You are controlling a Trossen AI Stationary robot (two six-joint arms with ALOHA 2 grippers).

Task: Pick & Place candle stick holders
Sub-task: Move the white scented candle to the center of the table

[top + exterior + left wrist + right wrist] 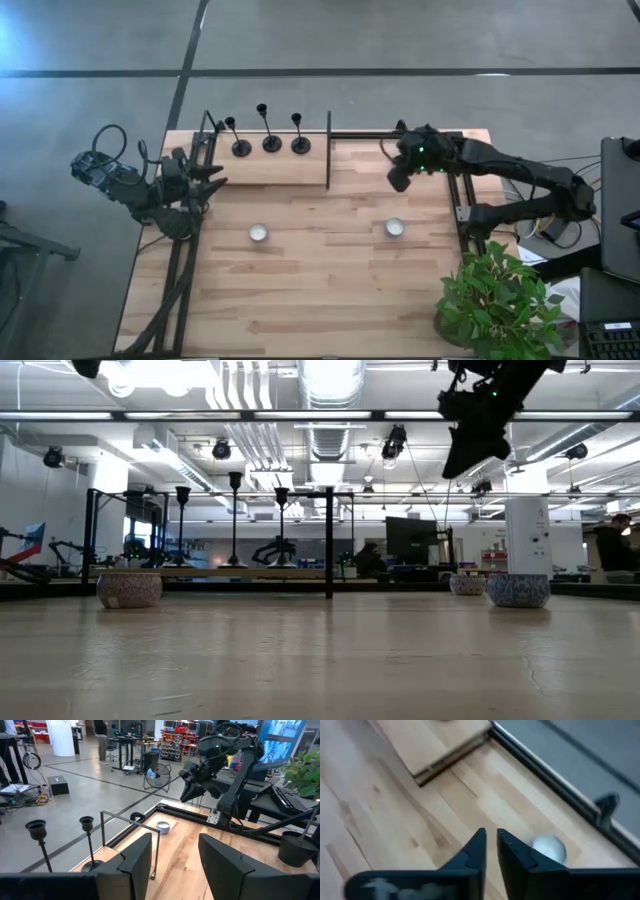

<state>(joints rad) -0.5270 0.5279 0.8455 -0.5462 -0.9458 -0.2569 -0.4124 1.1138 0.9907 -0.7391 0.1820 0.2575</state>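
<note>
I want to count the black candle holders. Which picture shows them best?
The high view: all three candle stick holders stand in a row, apart. The low view shows them far off, the left wrist view only two, the right wrist view none.

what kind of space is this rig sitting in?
Looks like an open robotics lab or workshop. The wooden table sits on a bare concrete floor, exposed ducts and strip lights run overhead, and workbenches with monitors and parts shelves fill the room behind.

Three black candle stick holders (pixel 271 135) — upright, in row on raised shelf at table's far edge.
</note>
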